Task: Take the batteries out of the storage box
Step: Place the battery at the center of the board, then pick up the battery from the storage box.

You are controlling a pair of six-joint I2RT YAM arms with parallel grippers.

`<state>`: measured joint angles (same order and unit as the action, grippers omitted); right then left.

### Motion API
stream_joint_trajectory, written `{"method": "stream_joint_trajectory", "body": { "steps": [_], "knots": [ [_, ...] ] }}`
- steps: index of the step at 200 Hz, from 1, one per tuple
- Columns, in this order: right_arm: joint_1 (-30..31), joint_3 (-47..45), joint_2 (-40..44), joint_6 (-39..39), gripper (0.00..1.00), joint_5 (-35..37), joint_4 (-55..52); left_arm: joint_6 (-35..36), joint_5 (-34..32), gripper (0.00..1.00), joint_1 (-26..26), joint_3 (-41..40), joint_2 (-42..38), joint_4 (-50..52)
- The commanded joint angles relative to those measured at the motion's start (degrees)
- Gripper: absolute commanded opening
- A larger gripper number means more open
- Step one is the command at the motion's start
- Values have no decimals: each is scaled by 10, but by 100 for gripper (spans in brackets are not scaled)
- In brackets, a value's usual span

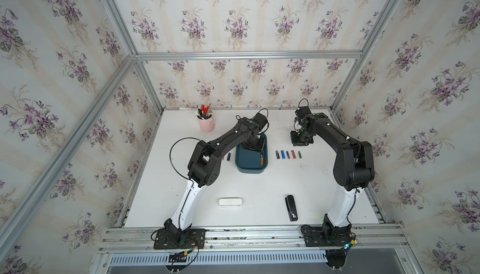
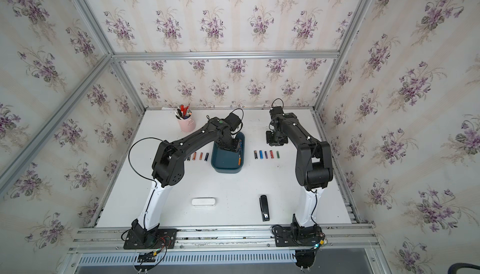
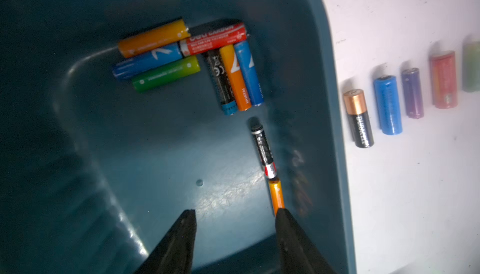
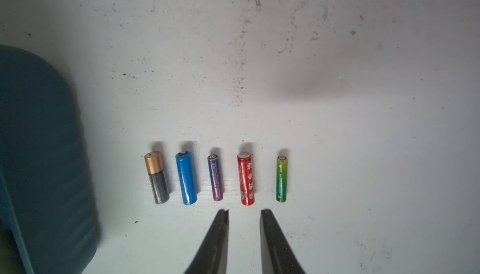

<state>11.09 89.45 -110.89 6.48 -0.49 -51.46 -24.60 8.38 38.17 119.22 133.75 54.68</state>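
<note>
Storage box [image 3: 155, 156]: batteries [image 3: 235, 78] clustered inside. Left gripper [image 3: 235, 211] parted, empty; fingertip [image 3: 284, 218] overlaps orange battery [image 3: 276, 196]. Right gripper [image 4: 245, 211] slightly parted, empty, near battery row [image 4: 215, 178]. Around: pink cup [image 1: 207, 127], white case [image 1: 230, 202], stapler [image 1: 291, 207].

Robot lab test cell dressed like a home desk. An aluminium frame [image 1: 246, 55] holds purple-flowered wallpaper [image 1: 237, 27] panels. On the white tabletop [image 1: 259, 189] are a pink pen cup [image 1: 207, 126], far left, and a black stapler [image 1: 291, 207]. The left arm [image 1: 228, 136] and right arm [image 1: 332, 135] are bolted to the near rail [image 1: 246, 235].

Batts [image 3: 235, 76]: 9 in box [image 3: 311, 104], 5 right, 4 left; 1 cup [image 1: 207, 126], 1 stapler [image 1: 291, 207].
</note>
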Motion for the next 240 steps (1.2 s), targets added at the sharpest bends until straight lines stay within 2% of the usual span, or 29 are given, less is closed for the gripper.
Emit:
{"method": "stream_joint_trajectory", "body": {
  "steps": [1, 99, 158, 195, 220, 240],
  "knots": [
    [-1, 3, 3, 4, 27, -3, 0, -8, 11, 54, 6, 14, 16, 8],
    [-1, -1, 5, -3, 27, 0, -4, -1, 7, 54, 17, 48, 70, 21],
    [-1, 0, 7, -4, 27, 2, -5, 33, -75, 50, 31, 81, 97, 82],
    [0, -1, 9, -4, 27, 2, -6, 40, -86, 41, 31, 81, 99, 91],
    [0, -2, 11, -4, 26, 5, -7, 42, -72, 32, 30, 86, 104, 94],
    [-1, -3, 12, -4, 26, 5, -7, 41, -61, 29, 29, 89, 109, 96]
  ]
}}
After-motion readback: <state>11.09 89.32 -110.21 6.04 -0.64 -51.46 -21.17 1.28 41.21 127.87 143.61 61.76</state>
